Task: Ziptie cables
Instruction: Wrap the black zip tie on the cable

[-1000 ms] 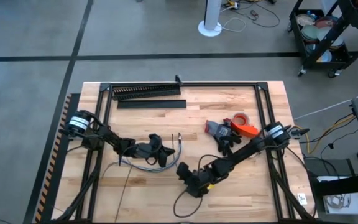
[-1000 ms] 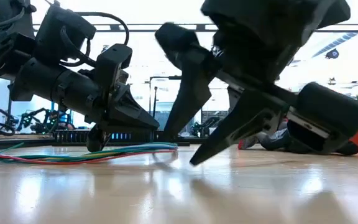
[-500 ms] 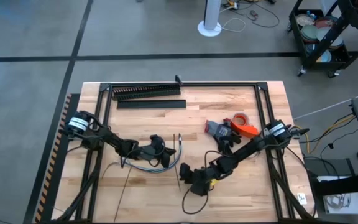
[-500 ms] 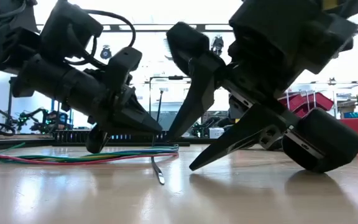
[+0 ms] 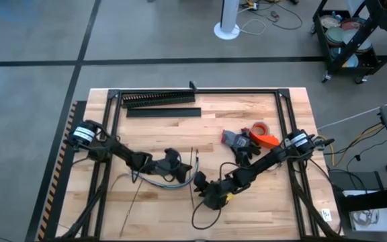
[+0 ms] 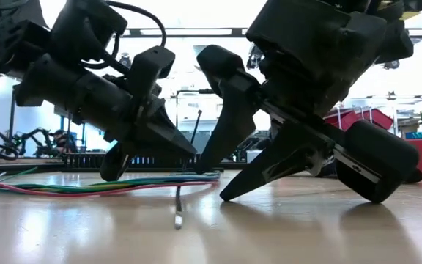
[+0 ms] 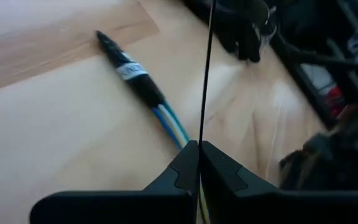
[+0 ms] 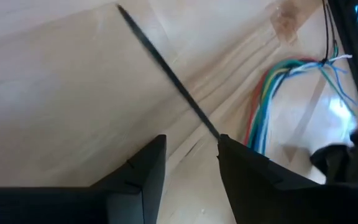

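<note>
Looking straight down, the left pincer [image 5: 180, 166] sits low over the cables [image 5: 158, 180] near the middle of the tabletop [image 5: 247, 215], a thin dark ziptie [image 5: 193, 171] running just beside it, while the right pincer [image 5: 199, 181] reaches in from the other side, close by. At table height, the coloured cables [image 6: 86, 185] lie flat along the wood and the ziptie [image 6: 178, 205] stands tilted between the two pincers. From the left wrist, its fingers [image 7: 185, 168] are pressed together on the ziptie [image 7: 207, 74] — the cables' dark plug [image 7: 132, 71] lies beside the strip. From the right wrist, its fingers [image 8: 148, 168] are spread, the ziptie [image 8: 166, 78] lying ahead of the gap.
</note>
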`<move>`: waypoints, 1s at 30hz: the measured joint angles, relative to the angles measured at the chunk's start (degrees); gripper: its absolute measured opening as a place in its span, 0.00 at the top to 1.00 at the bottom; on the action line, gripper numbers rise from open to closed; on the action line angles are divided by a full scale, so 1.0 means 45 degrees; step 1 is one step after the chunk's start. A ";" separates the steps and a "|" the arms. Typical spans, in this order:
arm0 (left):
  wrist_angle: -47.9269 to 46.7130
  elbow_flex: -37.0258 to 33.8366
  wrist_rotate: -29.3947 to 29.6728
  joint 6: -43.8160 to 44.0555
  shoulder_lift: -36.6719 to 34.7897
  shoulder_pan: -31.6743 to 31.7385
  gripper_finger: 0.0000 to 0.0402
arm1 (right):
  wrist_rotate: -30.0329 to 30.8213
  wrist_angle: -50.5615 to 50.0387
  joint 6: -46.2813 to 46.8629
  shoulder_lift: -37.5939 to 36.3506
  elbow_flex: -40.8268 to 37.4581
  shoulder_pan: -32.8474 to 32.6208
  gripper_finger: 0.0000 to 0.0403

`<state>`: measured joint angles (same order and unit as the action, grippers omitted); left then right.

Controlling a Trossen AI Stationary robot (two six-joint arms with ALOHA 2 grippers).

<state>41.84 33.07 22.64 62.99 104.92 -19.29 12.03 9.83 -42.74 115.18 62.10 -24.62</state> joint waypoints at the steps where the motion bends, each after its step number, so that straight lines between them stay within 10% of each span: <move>1: -0.0200 0.0034 0.0092 -0.0173 -0.0004 -0.0081 1.00 | 0.0001 0.0009 0.0168 0.0000 -0.0005 0.0000 0.68; 8: -0.0105 0.0063 0.0522 -0.2643 0.0661 -0.0556 1.00 | 0.0387 0.0503 0.1017 0.0314 0.0147 0.0149 0.69; 21: 0.2029 0.0063 0.2358 -0.5074 0.2147 -0.1423 1.00 | 0.2207 0.4403 0.9913 -0.3364 -0.3995 0.1260 0.68; 30: 0.2725 0.0012 0.2480 -0.5960 0.2147 -0.1432 1.00 | 0.0983 0.8703 1.2365 -0.1631 -0.4082 0.1869 0.74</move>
<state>54.10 33.12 33.80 36.17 114.59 -25.74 16.46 49.00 12.91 107.83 43.73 -16.21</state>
